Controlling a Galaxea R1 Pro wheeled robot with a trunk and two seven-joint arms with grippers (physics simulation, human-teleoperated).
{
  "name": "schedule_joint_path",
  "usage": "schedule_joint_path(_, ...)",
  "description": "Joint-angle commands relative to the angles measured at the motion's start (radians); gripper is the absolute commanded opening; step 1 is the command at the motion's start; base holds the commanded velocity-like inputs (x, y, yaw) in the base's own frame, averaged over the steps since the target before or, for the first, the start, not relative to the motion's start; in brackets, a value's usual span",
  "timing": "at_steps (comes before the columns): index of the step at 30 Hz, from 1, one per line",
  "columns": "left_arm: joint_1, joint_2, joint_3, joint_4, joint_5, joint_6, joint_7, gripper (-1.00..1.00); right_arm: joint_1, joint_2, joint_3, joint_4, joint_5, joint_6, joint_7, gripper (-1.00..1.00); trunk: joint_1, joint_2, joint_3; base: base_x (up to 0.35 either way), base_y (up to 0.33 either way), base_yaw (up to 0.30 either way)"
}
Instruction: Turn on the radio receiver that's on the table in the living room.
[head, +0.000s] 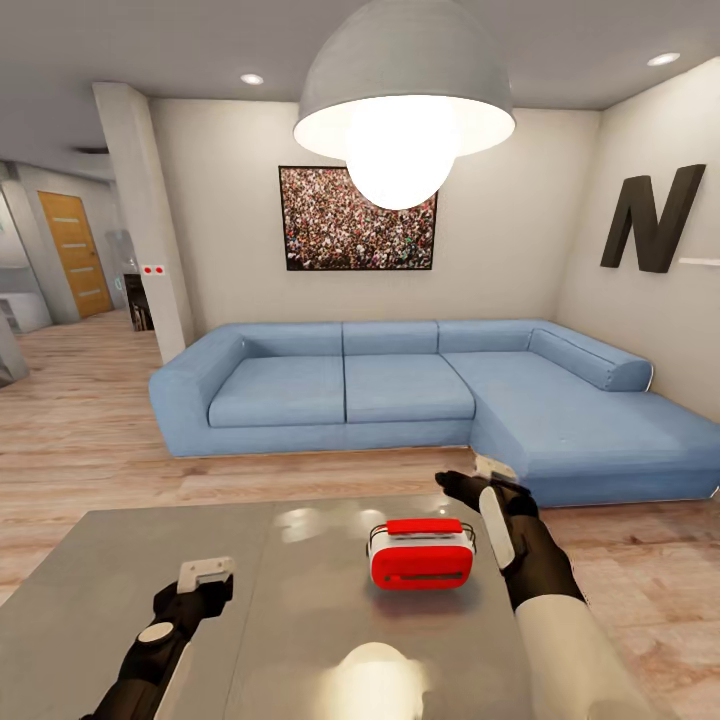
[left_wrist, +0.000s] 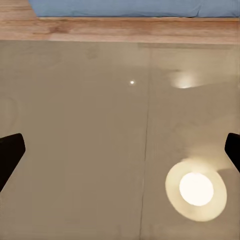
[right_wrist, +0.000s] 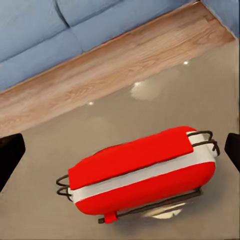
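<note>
Right tool (head: 478, 478) (fingers apart) hovers beside the radio receiver (head: 421, 553); left tool (head: 206, 573) likewise apart.

We saw a blue L-shaped sofa (head: 440, 395) on the pale wood floor (head: 80, 430), against the back wall. Above it hung a framed crowd photo (head: 358, 218). A lit white dome lamp (head: 402, 110) hung in front. A dark letter N (head: 652, 218) marked the right wall, and an orange door (head: 74, 254) stood far left.
</note>
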Motion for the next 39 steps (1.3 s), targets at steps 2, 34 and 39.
schedule_joint_path(2,0.0,0.0,-0.001,0.0,0.0,0.0,0.0,1.0,0.0,0.035,-0.062,0.004,-0.003,-0.065,-0.105,1.0,0.0,0.0,0.0,0.0,0.0,0.0)
schedule_joint_path(34,0.001,-0.005,-0.006,0.002,0.002,-0.005,-0.007,1.0,0.003,0.039,-0.021,0.179,-0.439,-0.455,-0.384,1.0,0.0,0.0,0.0,0.0,0.0,0.0)
schedule_joint_path(39,0.0,-0.005,-0.006,0.002,0.002,-0.005,-0.003,1.0,0.003,0.039,0.033,0.184,-0.324,-0.532,-0.511,1.0,0.0,0.0,0.0,0.0,0.0,0.0)
